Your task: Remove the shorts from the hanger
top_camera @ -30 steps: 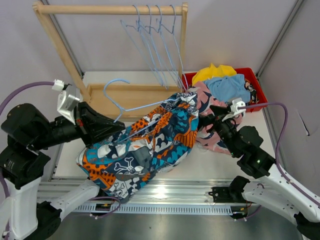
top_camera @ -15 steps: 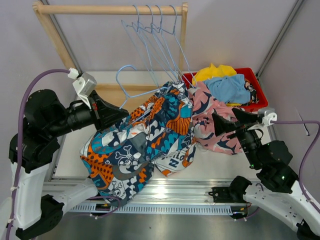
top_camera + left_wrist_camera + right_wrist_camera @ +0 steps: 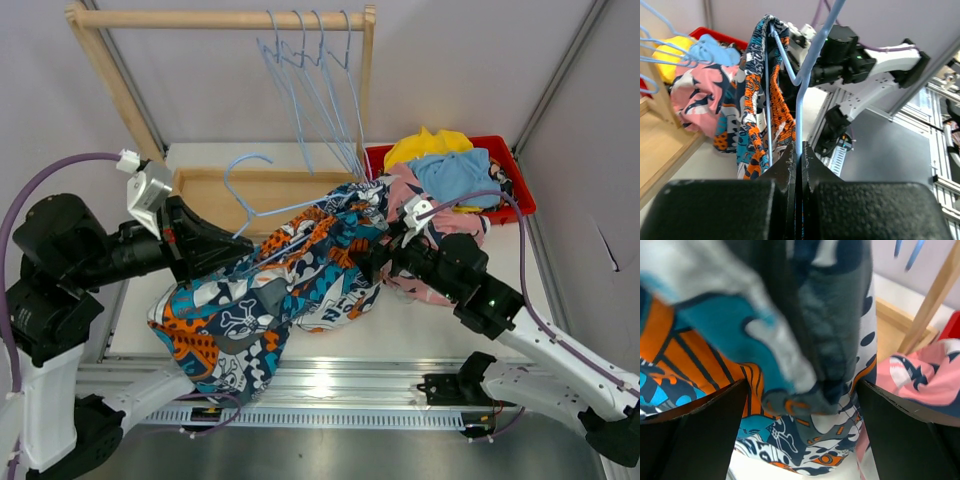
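Shorts [image 3: 300, 285] drape a blue hanger [image 3: 801, 115] pinched by the left gripper [image 3: 799, 150]; right gripper [image 3: 802, 385] spread wide around their fabric.

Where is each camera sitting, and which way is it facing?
Top external: above and behind the robot, looking down on the table; both arms show, left gripper, right gripper.
Left wrist: looks along shut fingers clamping the hanger, toward the right arm.
Right wrist: open fingers flank the patchwork shorts.
Both wrists share those shorts and the pink shorts.

I count four hangers [image 3: 320, 100] on one wooden rack [image 3: 220, 18], one hanger [image 3: 799, 120] off it, one red bin [image 3: 518, 180], and at least four shorts [image 3: 300, 280].
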`<state>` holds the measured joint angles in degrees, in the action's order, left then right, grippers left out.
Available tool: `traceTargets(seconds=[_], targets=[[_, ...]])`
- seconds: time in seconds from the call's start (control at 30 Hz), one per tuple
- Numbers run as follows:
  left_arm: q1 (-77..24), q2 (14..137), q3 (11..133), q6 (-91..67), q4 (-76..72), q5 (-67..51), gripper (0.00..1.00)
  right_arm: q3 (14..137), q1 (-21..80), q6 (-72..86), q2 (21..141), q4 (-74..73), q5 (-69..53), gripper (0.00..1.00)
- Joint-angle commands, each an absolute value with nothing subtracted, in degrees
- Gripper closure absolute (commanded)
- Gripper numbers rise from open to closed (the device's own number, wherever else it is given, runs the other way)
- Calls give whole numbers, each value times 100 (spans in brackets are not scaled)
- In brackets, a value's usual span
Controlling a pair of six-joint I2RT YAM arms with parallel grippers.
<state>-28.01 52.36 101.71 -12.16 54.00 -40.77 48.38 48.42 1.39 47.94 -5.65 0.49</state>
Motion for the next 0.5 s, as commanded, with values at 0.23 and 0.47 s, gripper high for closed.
traceTargets(seconds=[0.23, 0.47], targets=[[-2944, 5071, 10222, -1310, 4887, -4298, 100, 4861, 4562, 26, 4729, 676, -238, 100], [-3023, 4948, 10099, -1204, 5010, -4061, 100, 4509, 3633, 140, 4035, 826, -220, 100]])
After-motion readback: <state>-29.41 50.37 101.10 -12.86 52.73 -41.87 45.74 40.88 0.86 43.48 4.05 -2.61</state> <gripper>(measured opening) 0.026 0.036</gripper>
